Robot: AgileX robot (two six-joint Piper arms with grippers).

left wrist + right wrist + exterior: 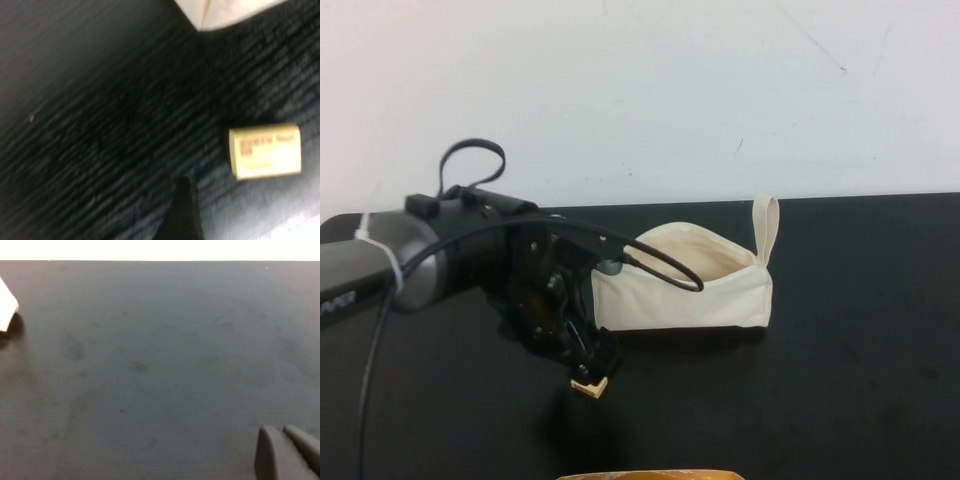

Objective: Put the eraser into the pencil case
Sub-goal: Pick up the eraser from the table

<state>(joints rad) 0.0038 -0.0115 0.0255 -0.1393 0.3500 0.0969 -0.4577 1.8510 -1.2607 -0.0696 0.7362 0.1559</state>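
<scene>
The eraser (590, 386), a small tan block with printed lettering, lies on the black table just below my left gripper (587, 366). In the left wrist view the eraser (265, 150) lies flat, a little beyond one dark fingertip (185, 200), with a wide gap beside it; the other finger is out of frame. The left gripper is open and empty. The cream pencil case (680, 285) stands open behind and to the right of it, loop strap (766, 228) up; a corner of it shows in the left wrist view (220, 10). My right gripper (281, 432) is shut over bare table.
The black table (860, 340) reaches back to a white wall. A black cable (665, 268) from the left arm loops in front of the pouch's opening. A yellowish object (650, 475) pokes in at the front edge. A corner of the pouch (6, 310) shows in the right wrist view.
</scene>
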